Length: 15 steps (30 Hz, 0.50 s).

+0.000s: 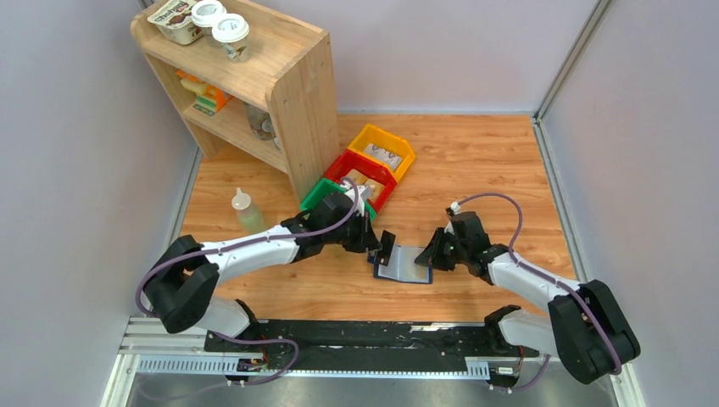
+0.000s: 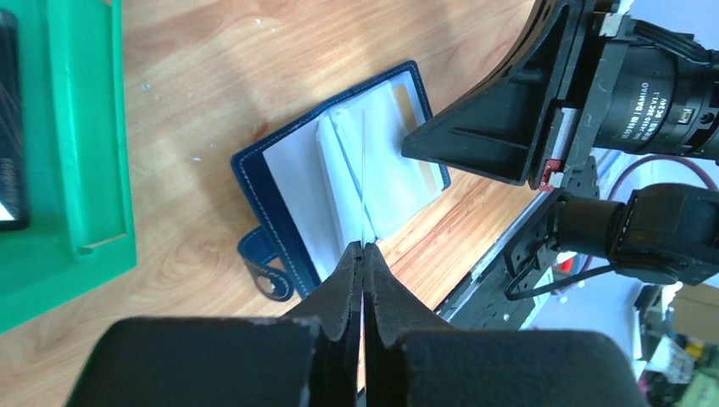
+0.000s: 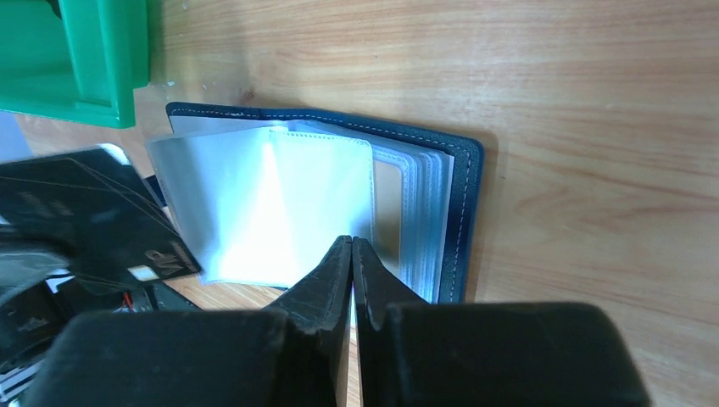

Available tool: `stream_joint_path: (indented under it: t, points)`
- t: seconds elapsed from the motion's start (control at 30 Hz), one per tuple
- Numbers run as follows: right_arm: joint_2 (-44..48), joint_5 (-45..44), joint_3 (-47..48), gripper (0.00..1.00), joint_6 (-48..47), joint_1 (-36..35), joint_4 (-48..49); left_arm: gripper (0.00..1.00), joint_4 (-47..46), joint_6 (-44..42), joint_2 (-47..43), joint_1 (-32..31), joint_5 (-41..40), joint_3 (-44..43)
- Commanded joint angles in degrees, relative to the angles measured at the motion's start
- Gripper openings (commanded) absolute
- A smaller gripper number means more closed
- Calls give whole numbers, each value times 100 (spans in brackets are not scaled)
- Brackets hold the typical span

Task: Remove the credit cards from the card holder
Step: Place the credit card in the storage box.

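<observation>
Your card holder (image 3: pixel 465 220) lies open on the worktop (image 1: pixel 475 161), close to the middle of the near edge, with its strap tab (image 2: pixel 264 273) flat beside it. Your left tool (image 2: pixel 363 248) is pinched tight on a black card (image 2: pixel 363 174), holding it up on edge. Your right tool (image 3: pixel 351 241) is all but closed, its tips over the right-hand sleeves; you cannot tell whether it grips one. A tan card (image 2: pixel 409 114) sits in a right-hand sleeve. Farther off, towards the far left corner, stand a green bin (image 1: pixel 318 193) and a shelf (image 1: pixel 297 85).
</observation>
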<state>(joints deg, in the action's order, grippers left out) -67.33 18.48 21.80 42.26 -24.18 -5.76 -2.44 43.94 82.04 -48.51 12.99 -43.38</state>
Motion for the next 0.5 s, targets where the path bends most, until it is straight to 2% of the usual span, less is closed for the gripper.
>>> stream_joint_path:
  t: [0.0,0.13,0.3,0.47]
  points:
    - [255,-503,113,9,-429,45,-777,0,1077,-1289,-346,306,228,-785]
    - [571,-556,298,18,-613,45,-1076,0,2272,-2343,-347,693,335,-1682]
    - [1028,-591,623,34,-851,37,-1436,0,3695,-3452,-110,1299,458,-2674]
    - [1406,-705,834,41,-1018,45,-1674,0,4865,-4192,795,1915,696,-3641]
